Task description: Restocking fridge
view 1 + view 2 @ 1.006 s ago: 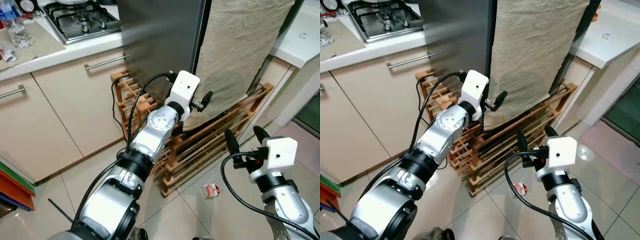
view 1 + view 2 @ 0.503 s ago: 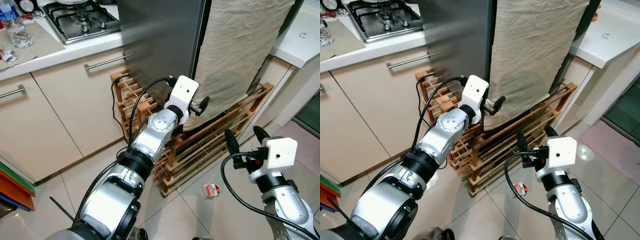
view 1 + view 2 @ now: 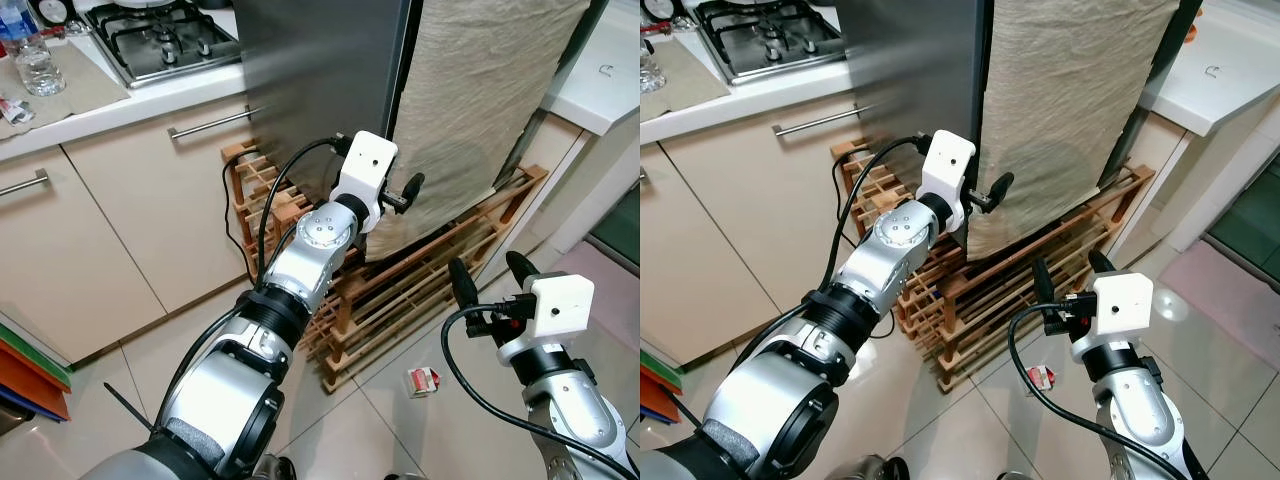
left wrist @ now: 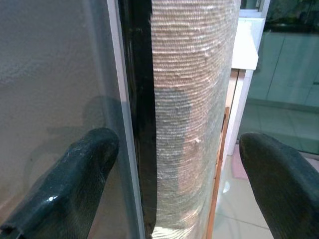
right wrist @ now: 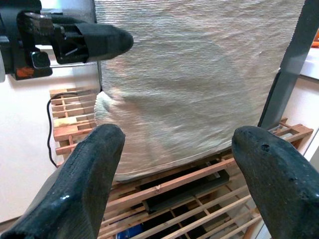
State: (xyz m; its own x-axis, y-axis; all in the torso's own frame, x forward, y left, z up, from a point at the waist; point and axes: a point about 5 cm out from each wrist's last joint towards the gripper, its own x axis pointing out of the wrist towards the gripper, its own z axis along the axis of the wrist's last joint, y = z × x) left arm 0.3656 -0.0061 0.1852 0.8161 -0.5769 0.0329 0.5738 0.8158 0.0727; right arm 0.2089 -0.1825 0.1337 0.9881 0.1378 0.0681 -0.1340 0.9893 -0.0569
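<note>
1. The left claw point(image 3: 403, 192) is raised at the lower front of the fridge point(image 3: 320, 80), its two black fingers spread apart and holding nothing; seen from the left wrist, one finger point(image 4: 70, 184) lies over the grey steel door face and the other point(image 4: 281, 184) over open floor, with the door's dark vertical edge point(image 4: 141, 114) running between them.
2. Just past that edge, straight ahead of the left claw, hangs a beige woven cloth point(image 3: 480, 100) draped down the front of the fridge; whether the fingers touch the door cannot be told.
3. Below the left claw, a wooden slatted rack point(image 3: 420, 285) leans against the foot of the fridge.
4. The right claw point(image 3: 488, 278) hovers lower and well apart from the fridge, fingers wide open and empty, pointing at the cloth and the rack.
5. On the tiled floor point(image 3: 390, 420) beside the right claw lies a small red-and-white packet point(image 3: 423, 381).
6. Far off to the left claw's outer side, the bench point(image 3: 110, 95) carries a gas hob point(image 3: 165, 35) and a plastic bottle.
</note>
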